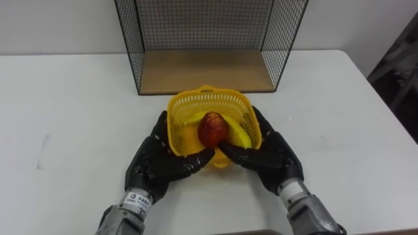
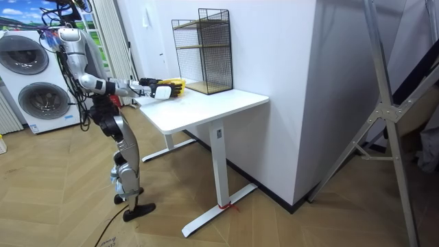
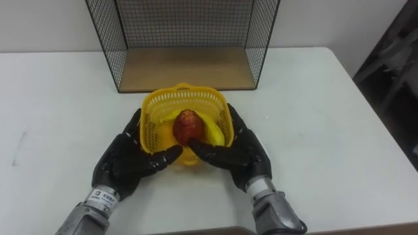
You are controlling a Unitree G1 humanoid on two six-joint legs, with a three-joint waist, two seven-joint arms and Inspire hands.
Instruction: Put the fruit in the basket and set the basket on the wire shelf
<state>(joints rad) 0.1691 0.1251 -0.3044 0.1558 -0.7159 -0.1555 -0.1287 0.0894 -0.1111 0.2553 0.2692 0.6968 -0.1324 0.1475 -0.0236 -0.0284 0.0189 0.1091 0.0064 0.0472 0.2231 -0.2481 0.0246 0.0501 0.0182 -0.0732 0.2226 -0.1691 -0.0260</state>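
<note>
A yellow plastic basket [image 1: 210, 98] stands on the white table [image 1: 65, 111], just in front of the wire shelf [image 1: 206, 70]. Inside it lie a red fruit [image 1: 213, 127] and a banana [image 1: 241, 134]. My left hand [image 1: 157, 163] sits open against the basket's left side, its thumb curled across the front wall. On the opposite side my right hand [image 1: 271, 160] does the same, and the two thumbs nearly meet over the front rim. In the room view I stand at the table's end, both arms stretched out to the basket [image 2: 177, 85].
The black wire shelf [image 2: 202, 48] has mesh walls, an open front and a wooden bottom board level with the table. It stands against the wall at the table's far edge. Washing machines [image 2: 27, 75] stand behind me.
</note>
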